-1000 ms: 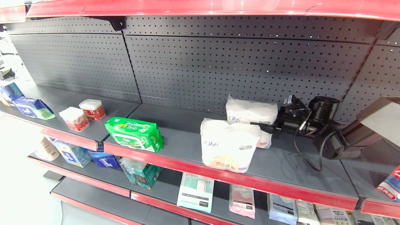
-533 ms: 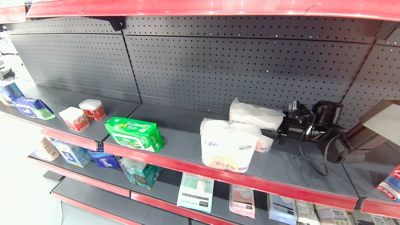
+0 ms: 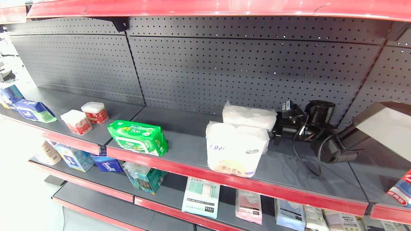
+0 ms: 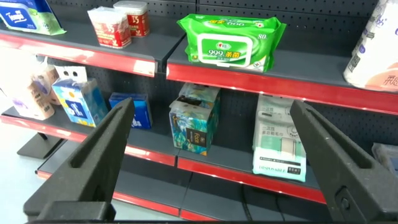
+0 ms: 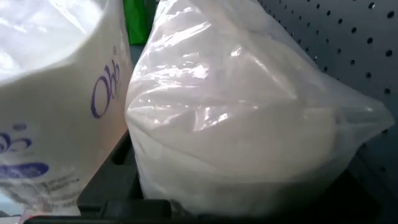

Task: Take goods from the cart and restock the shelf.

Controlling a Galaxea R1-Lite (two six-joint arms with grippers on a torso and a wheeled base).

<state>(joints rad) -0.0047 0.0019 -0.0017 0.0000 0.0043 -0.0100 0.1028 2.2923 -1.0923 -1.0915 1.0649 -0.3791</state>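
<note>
Shelf [image 3: 192, 136] (dark metal, red-edged) backed by pegboard [image 3: 224, 64].

Light: bright, from above the front tissue pack [image 3: 236, 147].
Glare: streaks on the red ledge [image 3: 205, 8] high above it; floor [image 3: 19, 199] far to its left washed white; sheen on the rear tissue pack [image 5: 236, 124] wrap.
Shadows: soft, on the tier [image 3: 96, 175] beneath it.

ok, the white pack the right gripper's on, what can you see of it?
The rear white pack is a soft white bundle in clear, glossy, crinkled plastic wrap. It lies low and wide over the shelf, near the pegboard, close behind the front pack. The right gripper holds its right end. Its underside is hidden.
</note>
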